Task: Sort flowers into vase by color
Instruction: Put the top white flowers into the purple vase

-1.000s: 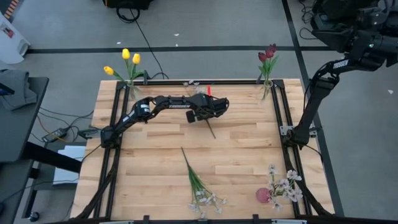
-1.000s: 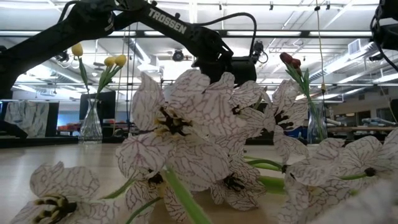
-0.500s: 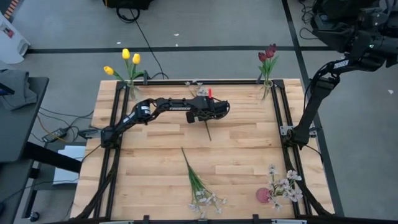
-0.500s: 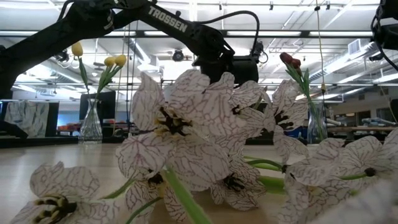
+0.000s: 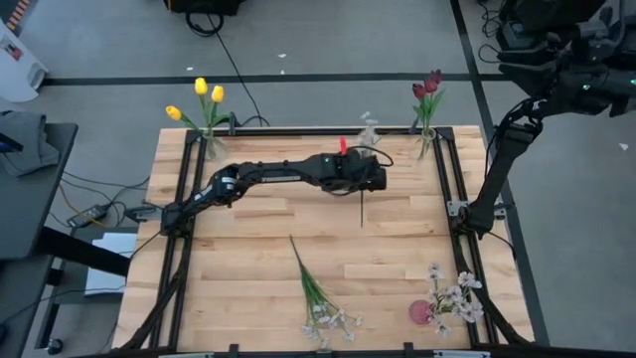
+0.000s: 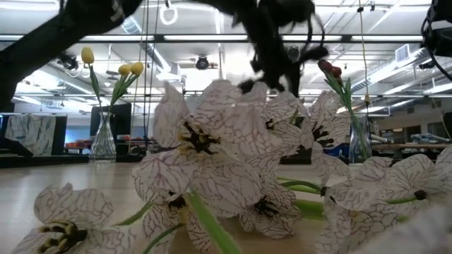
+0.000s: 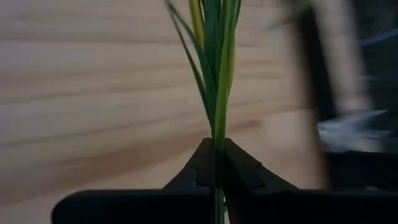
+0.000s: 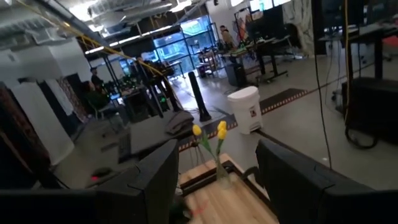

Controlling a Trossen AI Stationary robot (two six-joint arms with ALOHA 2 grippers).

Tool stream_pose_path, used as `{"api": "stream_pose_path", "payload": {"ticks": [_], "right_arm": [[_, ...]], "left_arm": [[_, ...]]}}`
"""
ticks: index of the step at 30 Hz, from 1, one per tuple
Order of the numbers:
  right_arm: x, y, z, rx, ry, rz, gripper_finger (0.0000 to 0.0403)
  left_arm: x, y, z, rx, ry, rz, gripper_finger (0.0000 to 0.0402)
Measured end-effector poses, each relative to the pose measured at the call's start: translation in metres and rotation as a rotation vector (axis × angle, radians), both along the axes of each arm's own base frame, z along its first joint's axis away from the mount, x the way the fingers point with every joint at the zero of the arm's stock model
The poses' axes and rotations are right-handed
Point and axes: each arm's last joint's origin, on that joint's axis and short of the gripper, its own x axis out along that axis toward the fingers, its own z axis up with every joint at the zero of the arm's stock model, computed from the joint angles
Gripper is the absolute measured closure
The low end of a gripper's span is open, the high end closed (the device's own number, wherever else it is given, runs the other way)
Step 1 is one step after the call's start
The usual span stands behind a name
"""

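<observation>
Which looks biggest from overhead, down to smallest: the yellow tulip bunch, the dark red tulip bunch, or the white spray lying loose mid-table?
1. White spray, longest by far.
2. Yellow tulip bunch.
3. Dark red tulip bunch, slightly narrower than the yellow; those two are close.

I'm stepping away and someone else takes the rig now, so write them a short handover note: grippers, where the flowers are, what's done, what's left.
Left gripper: shut on a flower stem, lifted over the table's far middle; its bloom cannot be made out.
Right gripper: open, empty, raised off the table's far right.
Done: yellow tulips in the far-left vase; dark red tulips in the far-right vase.
Left: place the held flower; one whitish spray lies on the table near middle; more whitish blossoms sit at the near right.
</observation>
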Motion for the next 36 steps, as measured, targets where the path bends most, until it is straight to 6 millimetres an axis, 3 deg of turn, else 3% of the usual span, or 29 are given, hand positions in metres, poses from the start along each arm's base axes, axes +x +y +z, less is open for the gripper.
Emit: {"api": "stream_pose_path", "payload": {"ticks": [7,14,20,24,26,29,32,36], "right_arm": [[0.006,0.013,-0.008,-0.085,0.028,0.022,0.0176],[0.022,0.067,-0.033,-0.238,0.035,0.277,0.0176],[0.017,0.100,-0.053,-0.276,-0.019,0.523,0.0176],[0.013,0.109,-0.087,-0.228,-0.075,0.666,0.0179],[0.012,0.109,-0.106,-0.101,-0.111,0.758,0.0185],[0.009,0.123,-0.123,0.010,-0.131,0.832,0.0194],[0.005,0.143,-0.139,-0.002,-0.140,0.930,0.0200],[0.007,0.145,-0.150,0.027,-0.149,0.951,0.0201]], "left_arm": [[-0.016,-0.033,0.069,0.130,-0.177,-0.051,0.0389],[-0.039,-0.068,0.112,0.240,-0.219,-0.142,0.0389],[-0.062,-0.079,0.123,0.279,-0.107,-0.154,0.0389],[-0.077,-0.086,0.128,0.296,-0.033,-0.200,0.0389],[-0.082,-0.089,0.134,0.309,-0.031,-0.217,0.0389],[-0.086,-0.091,0.141,0.322,-0.050,-0.237,0.0389],[-0.086,-0.091,0.144,0.331,-0.060,-0.258,0.0389],[-0.085,-0.092,0.144,0.328,-0.063,-0.263,0.0389]]}}
